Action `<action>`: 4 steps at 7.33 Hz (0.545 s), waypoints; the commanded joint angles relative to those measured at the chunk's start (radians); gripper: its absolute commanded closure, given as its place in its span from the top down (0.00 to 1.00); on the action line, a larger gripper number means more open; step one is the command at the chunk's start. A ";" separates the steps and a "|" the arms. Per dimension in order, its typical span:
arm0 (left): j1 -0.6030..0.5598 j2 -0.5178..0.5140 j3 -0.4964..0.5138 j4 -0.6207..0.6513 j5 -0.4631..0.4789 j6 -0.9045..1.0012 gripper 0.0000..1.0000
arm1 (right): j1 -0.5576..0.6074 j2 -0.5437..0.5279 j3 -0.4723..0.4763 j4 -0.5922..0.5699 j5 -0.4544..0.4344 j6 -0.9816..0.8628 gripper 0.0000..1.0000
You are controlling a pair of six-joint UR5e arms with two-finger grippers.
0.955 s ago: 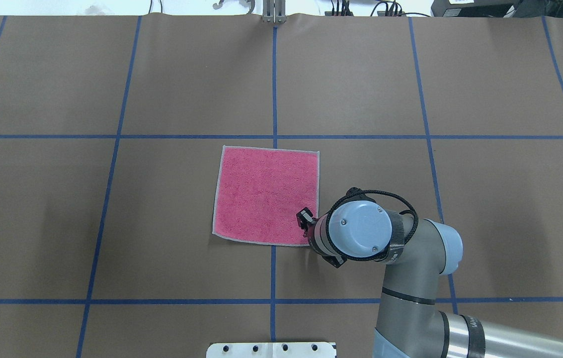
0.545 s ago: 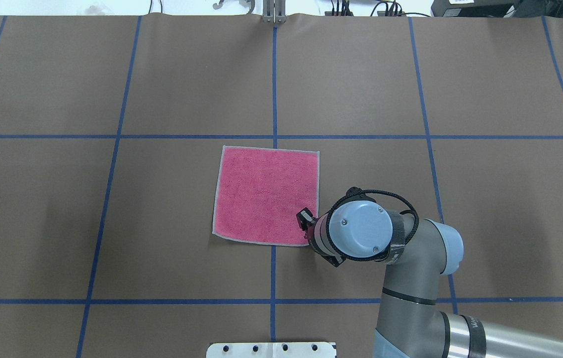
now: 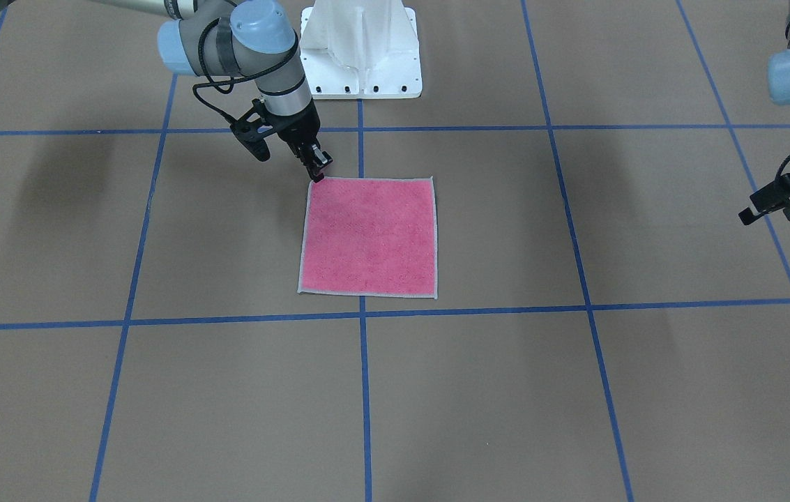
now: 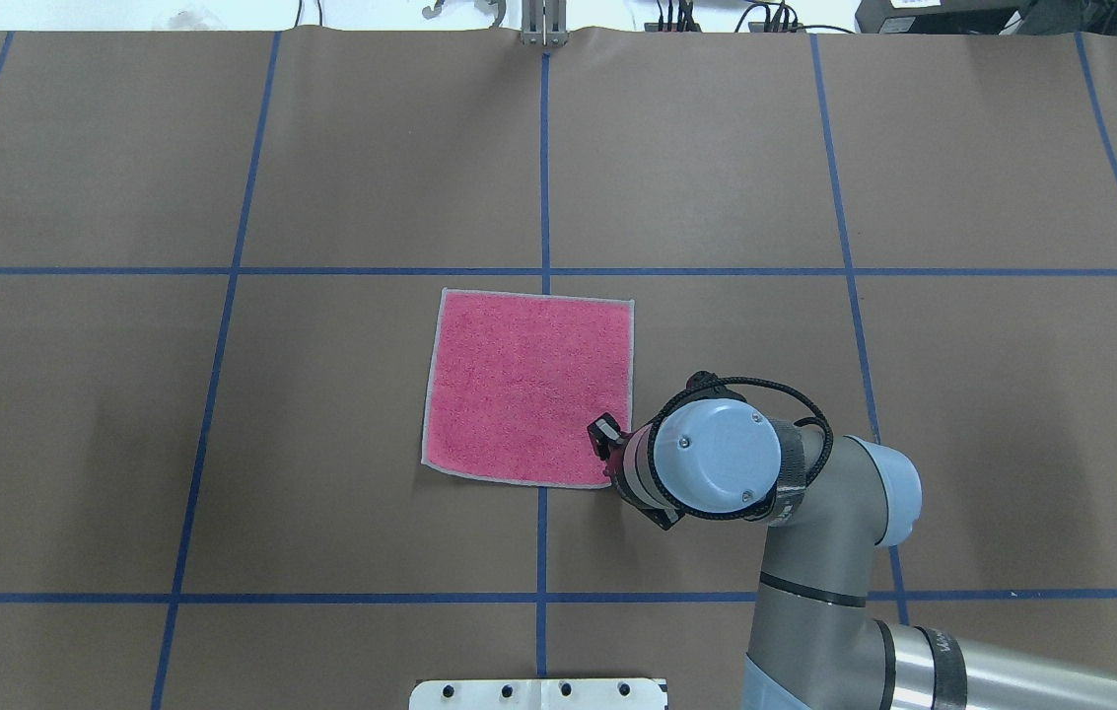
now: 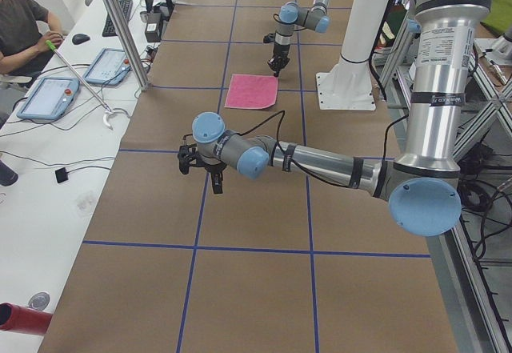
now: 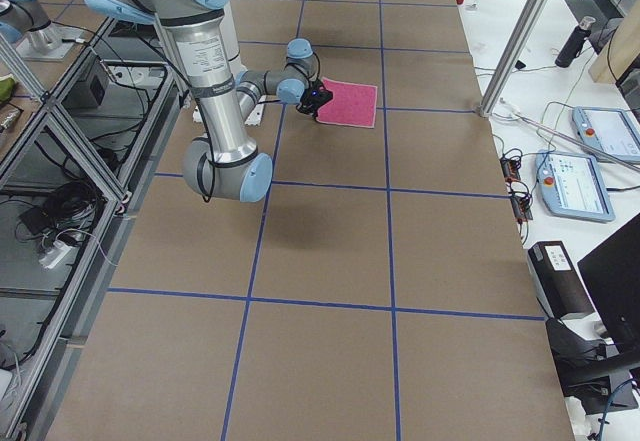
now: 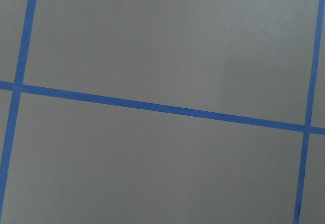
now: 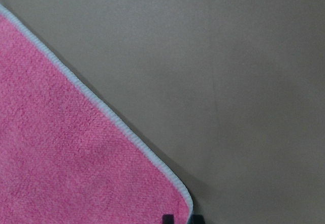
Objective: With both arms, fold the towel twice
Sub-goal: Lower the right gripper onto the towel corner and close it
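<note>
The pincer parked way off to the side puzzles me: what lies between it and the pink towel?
Only bare brown table, crossed by blue tape lines, separates the left pincer from the towel. The front-facing view shows this most clearly.

I can read no text anywhere. The sticker [image 5: 437, 49] on the left arm [image 5: 320, 161] carries print too small for me, and the white lettering [image 4: 935, 643] on the right arm [image 4: 814, 611] is blurred.

Brown paper [image 4: 371, 148] is covering the table, with blue tape lines [image 4: 545, 148] crossing it in a grid. Along the table's far edge a white bench [image 5: 48, 201] is carrying two tablets [image 5: 48, 97], a keyboard [image 5: 120, 17] and loose cables. A person [image 5: 24, 25] is sitting there, beside an aluminium post [image 5: 120, 26].
</note>
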 commanded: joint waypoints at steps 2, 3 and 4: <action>0.020 -0.037 -0.011 -0.001 0.000 -0.090 1.00 | 0.003 -0.009 0.011 0.000 0.000 0.000 0.00; 0.073 -0.061 -0.041 0.001 0.029 -0.183 1.00 | 0.006 -0.027 0.035 0.000 0.003 -0.001 0.00; 0.139 -0.078 -0.090 0.001 0.084 -0.293 1.00 | 0.010 -0.055 0.073 0.000 0.006 -0.003 0.00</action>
